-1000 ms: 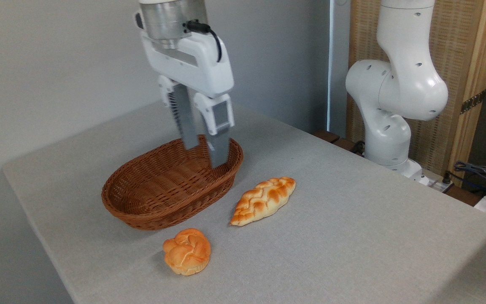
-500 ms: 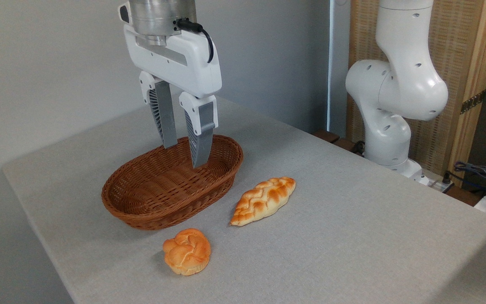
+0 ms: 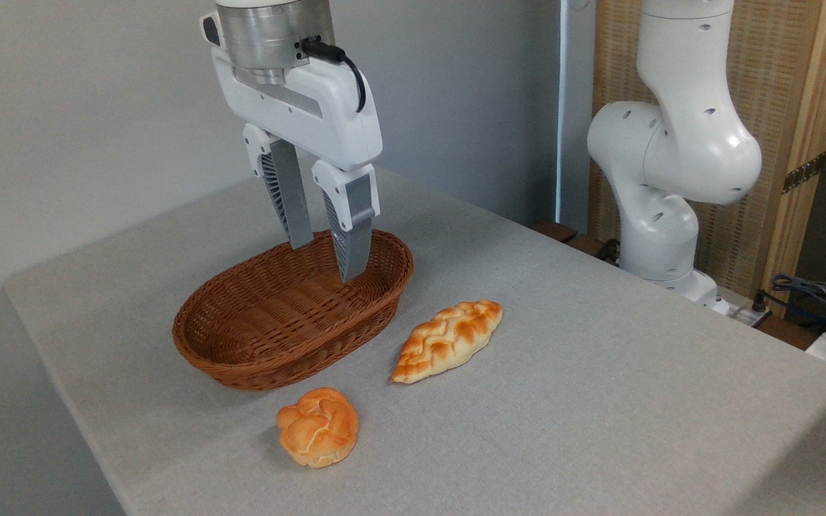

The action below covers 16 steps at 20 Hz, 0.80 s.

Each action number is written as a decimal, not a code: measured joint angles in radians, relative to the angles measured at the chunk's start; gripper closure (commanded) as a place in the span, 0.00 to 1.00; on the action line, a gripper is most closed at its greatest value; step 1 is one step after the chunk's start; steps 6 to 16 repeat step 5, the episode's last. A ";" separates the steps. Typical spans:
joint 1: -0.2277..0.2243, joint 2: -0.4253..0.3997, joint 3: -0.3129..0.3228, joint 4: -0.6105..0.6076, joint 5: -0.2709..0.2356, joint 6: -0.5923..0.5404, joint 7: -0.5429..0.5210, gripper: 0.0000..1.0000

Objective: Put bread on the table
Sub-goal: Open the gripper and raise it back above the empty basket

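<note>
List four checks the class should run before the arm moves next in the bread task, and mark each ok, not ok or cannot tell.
1. Bread lies on the table, outside the basket: ok.
2. Gripper open, holding nothing: ok.
3. Basket empty: ok.
4. Round bun apart from the bread: ok.
5. Fingertips clear of the basket rim: cannot tell from this one view.
</note>
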 measured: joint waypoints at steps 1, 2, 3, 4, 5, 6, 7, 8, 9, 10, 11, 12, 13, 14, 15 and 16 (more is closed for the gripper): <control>0.000 0.000 0.000 0.000 0.000 -0.002 0.000 0.00; 0.000 0.000 0.000 0.000 0.000 -0.002 0.000 0.00; 0.000 0.000 0.000 0.000 0.000 -0.003 0.000 0.00; 0.000 0.000 0.000 0.000 0.000 -0.003 0.000 0.00; 0.000 0.000 0.000 0.000 0.000 -0.003 0.000 0.00; 0.000 0.000 0.000 0.000 0.000 -0.003 0.000 0.00; 0.000 0.000 0.000 0.000 0.000 -0.003 0.000 0.00; 0.000 0.000 0.000 0.000 0.000 -0.003 0.000 0.00; 0.000 0.000 0.000 0.000 0.000 -0.003 0.000 0.00; 0.000 0.000 0.000 0.000 0.000 -0.003 0.000 0.00; 0.000 0.000 0.000 0.000 0.000 -0.003 0.000 0.00; 0.000 0.000 0.000 0.000 0.000 -0.003 0.000 0.00; 0.000 0.000 0.000 0.000 0.000 -0.003 0.000 0.00; 0.000 0.000 0.000 0.000 0.000 -0.003 0.000 0.00; 0.000 0.000 0.000 0.000 0.000 -0.003 0.000 0.00; 0.000 0.000 0.000 0.000 0.000 -0.003 0.000 0.00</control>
